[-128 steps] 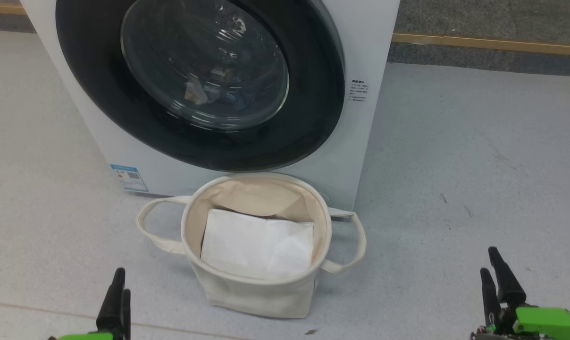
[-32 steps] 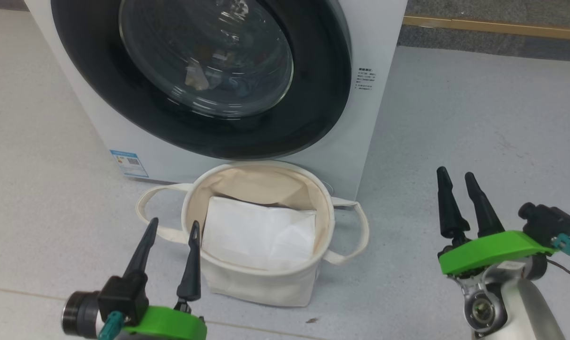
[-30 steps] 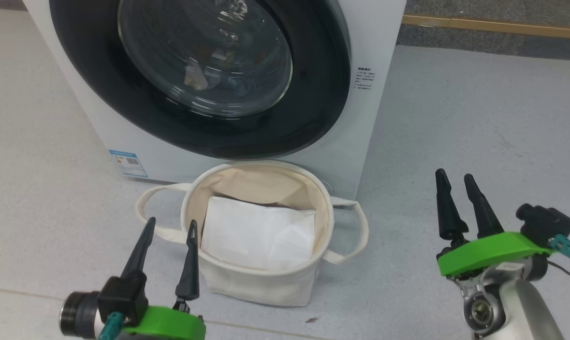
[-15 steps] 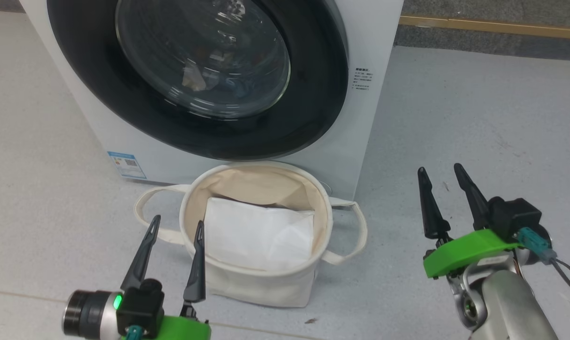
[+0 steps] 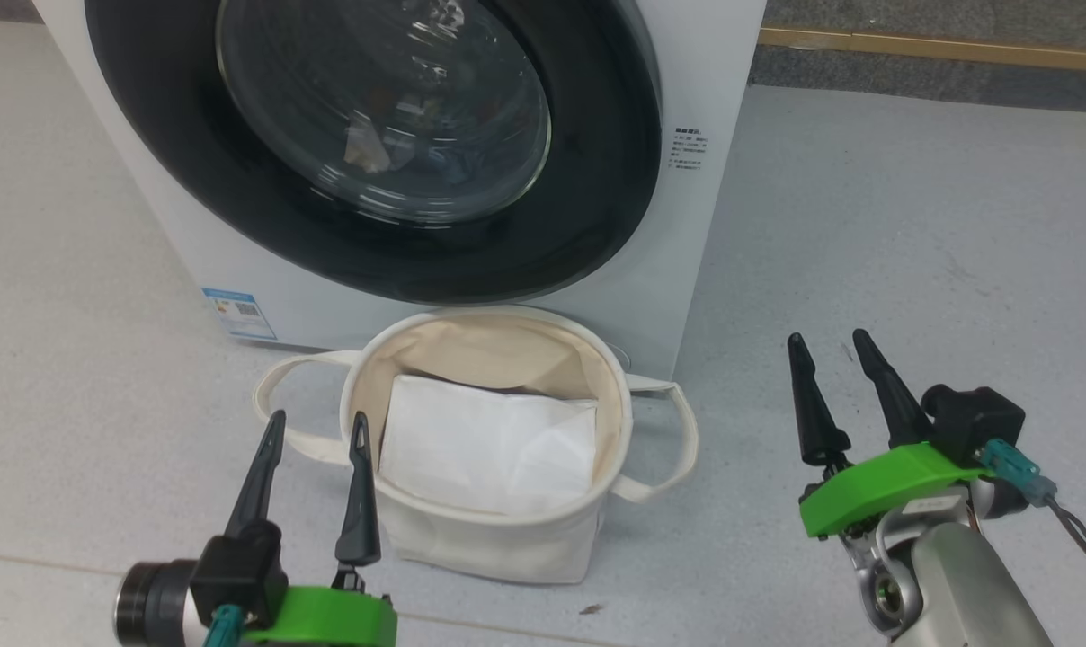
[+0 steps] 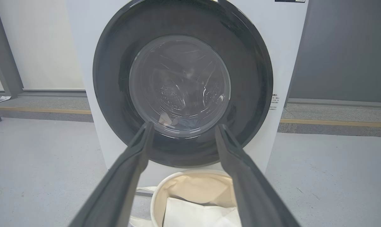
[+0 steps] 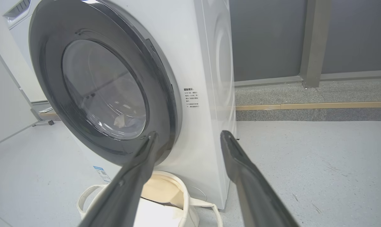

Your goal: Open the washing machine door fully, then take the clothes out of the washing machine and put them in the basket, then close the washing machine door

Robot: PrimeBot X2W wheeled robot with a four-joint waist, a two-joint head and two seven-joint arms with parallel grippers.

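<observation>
The washing machine door (image 5: 588, 180) is shut flush on the front of the white washing machine (image 5: 696, 72), its glass bowl bulging out toward the room. Low behind the glass is a pale scrap with something bluish: the clothes (image 5: 390, 157), dim under the reflections.

There is a blue sticker (image 5: 237, 312) at the machine's lower left and small printed text (image 5: 687, 148) beside the door's right edge.

The basket (image 5: 498, 548) stands on the grey floor (image 5: 912, 225) just before the machine, below the door. Its handles loop out to either side, and a flat white sheet (image 5: 489, 449) lies inside.

The left gripper (image 5: 318, 416) sits low at the basket's left rim, fingers spread apart with nothing between them. From its wrist the fingers frame the lower part of the door window.

The right gripper (image 5: 826, 335) is well off to the basket's right, over bare floor, fingers parted and empty. From its wrist it points at the machine's front right edge.
</observation>
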